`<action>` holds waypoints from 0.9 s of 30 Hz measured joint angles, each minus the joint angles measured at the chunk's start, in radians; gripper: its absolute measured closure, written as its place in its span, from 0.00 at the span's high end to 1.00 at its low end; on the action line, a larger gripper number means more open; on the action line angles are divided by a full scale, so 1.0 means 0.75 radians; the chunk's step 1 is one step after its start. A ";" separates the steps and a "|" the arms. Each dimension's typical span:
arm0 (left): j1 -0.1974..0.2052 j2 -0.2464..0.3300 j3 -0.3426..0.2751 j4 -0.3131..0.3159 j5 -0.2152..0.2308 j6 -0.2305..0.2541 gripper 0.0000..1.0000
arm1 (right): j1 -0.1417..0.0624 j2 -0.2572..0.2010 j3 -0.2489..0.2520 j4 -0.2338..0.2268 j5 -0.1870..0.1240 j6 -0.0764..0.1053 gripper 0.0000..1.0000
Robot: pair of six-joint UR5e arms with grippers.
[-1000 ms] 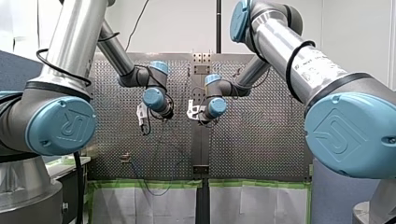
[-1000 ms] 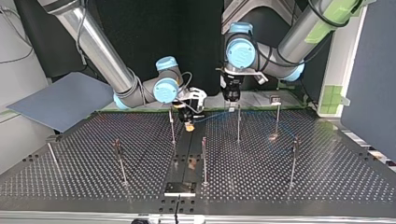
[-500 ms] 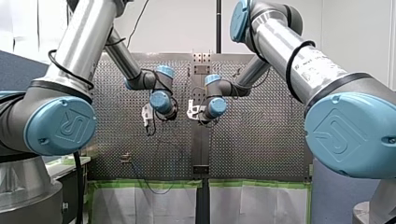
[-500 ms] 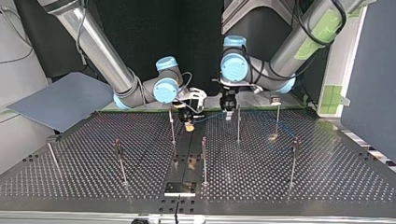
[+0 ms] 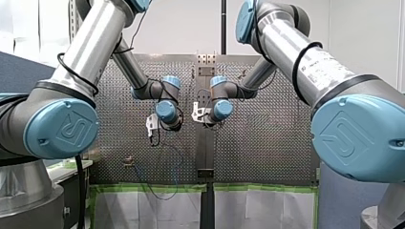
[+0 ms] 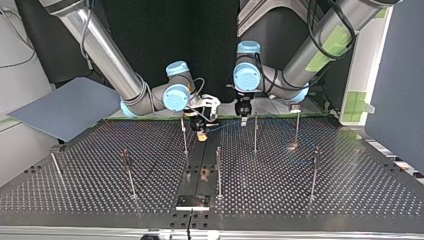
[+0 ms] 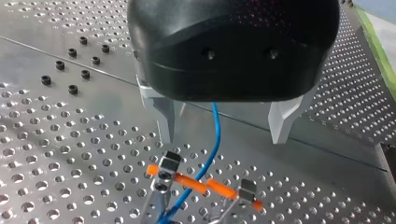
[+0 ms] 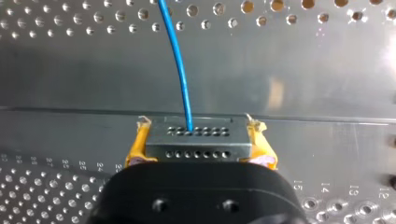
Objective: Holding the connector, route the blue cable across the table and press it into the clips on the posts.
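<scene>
Where the front view brings the arms closest, the blue joint caps of our left arm (image 5: 62,129) and our right arm (image 5: 356,138) each carry the embossed UR emblem. A white label (image 5: 319,64) on our right arm bears print too small to read.

Our left gripper (image 7: 224,137), black-bodied with metal fingers (image 7: 166,119), stands open above the perforated table (image 7: 56,140). The blue cable (image 7: 212,144) runs between those fingers and touches neither. Just ahead sit two post heads (image 7: 168,161) with orange clips (image 7: 219,188); the cable crosses them, though we cannot tell whether it is seated in one.

Our right gripper (image 8: 198,140) is closed on the connector (image 8: 196,150), with yellow pads (image 8: 135,151) against its two ends. The connector is a small grey metal block with three rows of round holes. The thin, glossy cable leaves a hole in one of the rows farther from the gripper and curves gently away over the table. Stamped numerals (image 8: 325,188) reading 15, 14 and 13 stand beside the gripper.

From the top view, the held connector hangs near a post (image 6: 184,135), and the cable leads toward the posts at the view's right.
</scene>
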 joint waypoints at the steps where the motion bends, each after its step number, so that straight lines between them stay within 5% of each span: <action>1: -0.001 -0.001 0.000 0.006 0.001 -0.002 1.00 | -0.001 0.000 0.000 0.000 0.000 0.000 0.00; 12: -0.001 -0.019 0.010 0.114 0.045 -0.030 1.00 | -0.002 0.000 0.000 -0.001 -0.001 0.000 0.00; 27: -0.001 -0.123 0.134 0.157 0.040 -0.079 1.00 | -0.001 0.000 0.000 -0.001 -0.008 0.000 0.00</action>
